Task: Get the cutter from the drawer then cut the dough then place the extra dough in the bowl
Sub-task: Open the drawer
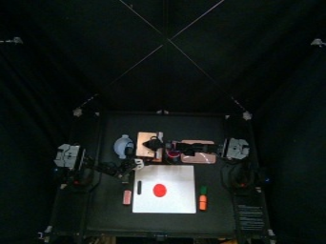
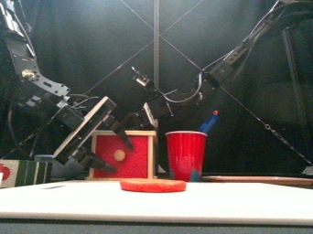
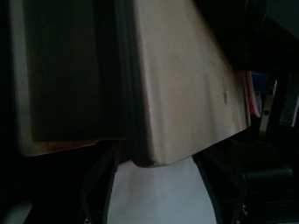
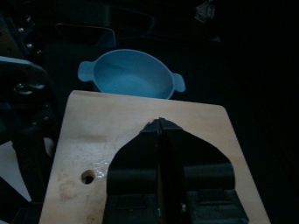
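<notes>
The pale wooden box (image 1: 148,139) stands behind the white cutting board (image 1: 180,177), its red drawer front (image 2: 121,154) facing forward. A flat red dough disc (image 1: 160,189) (image 2: 153,185) lies on the board. My left gripper (image 2: 110,142) (image 3: 158,175) is open at the box's front left, with a lower corner of the box (image 3: 176,79) between its jaws. My right gripper (image 1: 155,146) (image 4: 162,131) rests shut on the box top (image 4: 105,131). The blue-grey bowl (image 1: 122,146) (image 4: 131,74) sits just left of the box. No cutter is in sight.
A red cup (image 2: 186,154) with a blue toy knife (image 2: 210,122) stands right of the box. A small pink toy (image 1: 128,197) lies left of the board and an orange toy (image 1: 201,201) right of it, near the front.
</notes>
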You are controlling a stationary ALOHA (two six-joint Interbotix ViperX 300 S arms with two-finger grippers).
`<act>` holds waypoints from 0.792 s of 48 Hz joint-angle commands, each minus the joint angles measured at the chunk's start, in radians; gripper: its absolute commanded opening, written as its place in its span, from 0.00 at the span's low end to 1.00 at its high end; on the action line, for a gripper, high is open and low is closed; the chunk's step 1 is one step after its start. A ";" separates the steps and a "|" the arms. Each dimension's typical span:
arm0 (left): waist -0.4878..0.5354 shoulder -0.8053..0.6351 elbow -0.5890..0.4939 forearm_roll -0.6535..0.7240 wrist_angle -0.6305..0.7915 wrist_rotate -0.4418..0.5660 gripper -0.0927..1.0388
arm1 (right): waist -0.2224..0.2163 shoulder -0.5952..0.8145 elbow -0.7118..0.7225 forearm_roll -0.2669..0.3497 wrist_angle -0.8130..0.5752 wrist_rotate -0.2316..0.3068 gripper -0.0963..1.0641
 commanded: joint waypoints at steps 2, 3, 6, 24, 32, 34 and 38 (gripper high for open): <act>0.003 -0.005 -0.014 0.000 -0.009 0.003 0.79 | 0.009 -0.009 0.003 -0.002 0.015 -0.002 0.11; 0.003 -0.003 -0.012 0.000 -0.009 0.003 0.78 | 0.009 -0.009 0.002 -0.002 0.015 -0.002 0.11; 0.003 -0.003 -0.011 -0.002 -0.009 0.003 0.75 | 0.011 -0.009 0.003 -0.002 0.015 -0.002 0.11; -0.015 0.000 -0.011 -0.009 0.009 0.008 0.69 | 0.011 -0.009 0.002 -0.002 0.021 -0.002 0.11; -0.026 0.000 -0.002 -0.011 0.009 0.008 0.67 | 0.011 -0.009 0.002 -0.002 0.021 -0.002 0.11; -0.028 0.000 0.000 -0.009 0.009 0.009 0.66 | 0.011 -0.009 0.002 -0.002 0.021 -0.002 0.11; -0.040 -0.003 0.005 -0.009 0.009 0.011 0.65 | 0.011 -0.009 0.002 -0.002 0.021 -0.002 0.11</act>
